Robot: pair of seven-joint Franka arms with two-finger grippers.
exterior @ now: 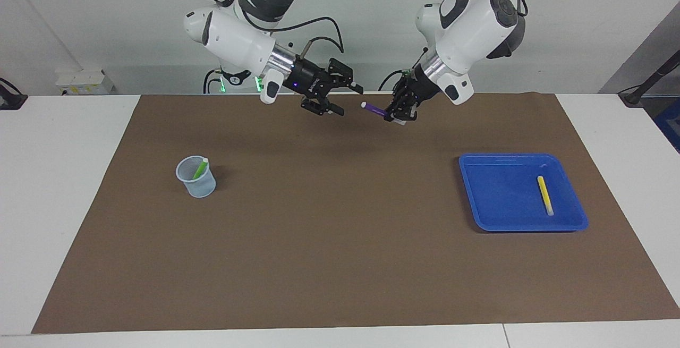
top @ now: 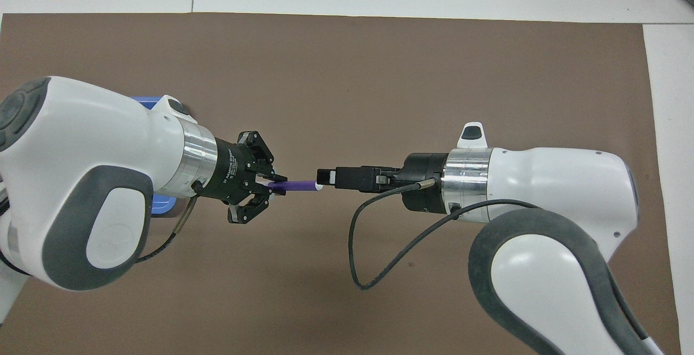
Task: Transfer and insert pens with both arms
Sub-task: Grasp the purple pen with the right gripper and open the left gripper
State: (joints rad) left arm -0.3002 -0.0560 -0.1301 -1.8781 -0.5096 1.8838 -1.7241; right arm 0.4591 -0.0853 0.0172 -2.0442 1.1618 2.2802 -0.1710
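Gripping the purple pen (exterior: pixel 375 108) by its rear end, the left gripper (exterior: pixel 399 113) hangs in the air over about the middle of the mat (exterior: pixel 340 263). The pen's pale tip points at the right gripper (exterior: pixel 344 102), which hangs just beside it with fingers spread and empty; in the overhead view tip and gripper look almost touching. The green pen (exterior: pixel 200 169) stands tilted in the cup (exterior: pixel 197 180) toward the right arm's end. The yellow pen (exterior: pixel 544 194) lies in the blue tray (exterior: pixel 491 215) toward the left arm's end.
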